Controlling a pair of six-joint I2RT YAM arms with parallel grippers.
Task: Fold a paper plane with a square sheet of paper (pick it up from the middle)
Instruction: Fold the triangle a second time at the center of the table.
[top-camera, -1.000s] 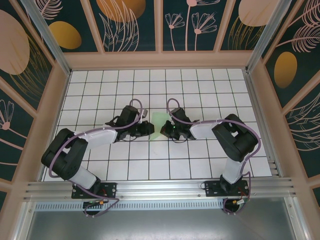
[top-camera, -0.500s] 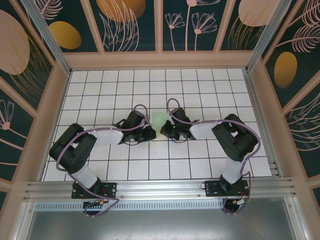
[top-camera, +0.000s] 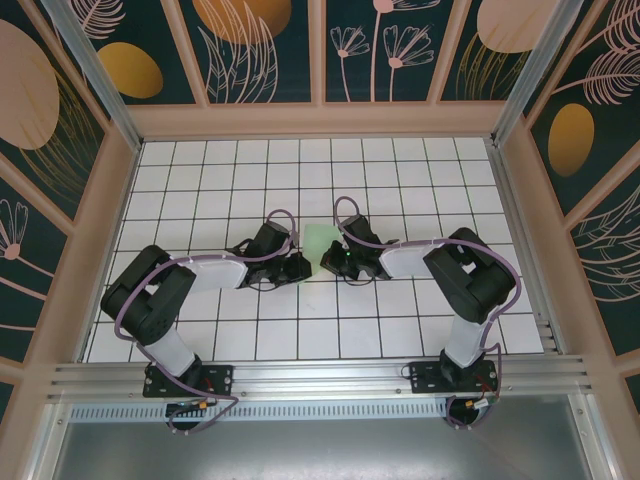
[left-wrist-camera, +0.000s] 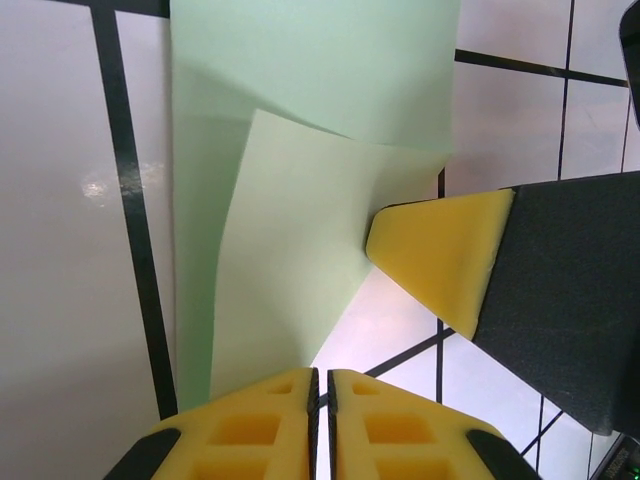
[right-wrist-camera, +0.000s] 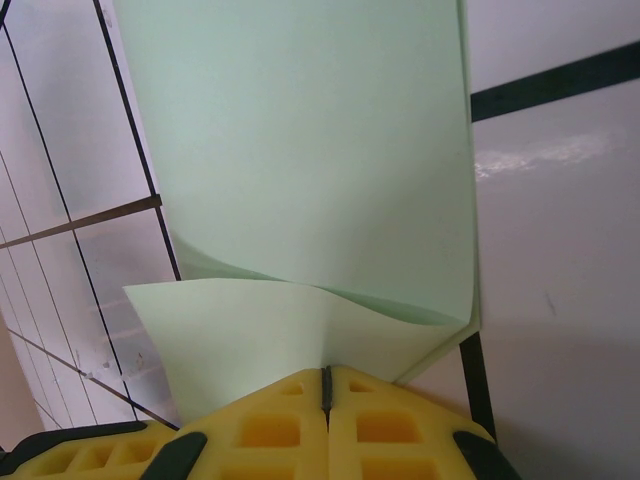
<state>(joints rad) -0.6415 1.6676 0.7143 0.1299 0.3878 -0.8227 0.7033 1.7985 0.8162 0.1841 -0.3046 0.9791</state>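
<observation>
I see my left gripper (left-wrist-camera: 320, 385) with jaws slightly open beside a raised flap of the square sheet of paper (left-wrist-camera: 300, 90); the right gripper (right-wrist-camera: 326, 378) pinches its curled edge.

The left gripper (top-camera: 303, 265) moved down toward the table, and its jaws narrowed beside the lifted flap of the sheet of paper (top-camera: 320, 240).

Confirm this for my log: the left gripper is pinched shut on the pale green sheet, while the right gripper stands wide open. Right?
No: the right gripper is pinched shut on the pale green sheet, as the right wrist view shows. The left gripper is slightly open beside it.
</observation>
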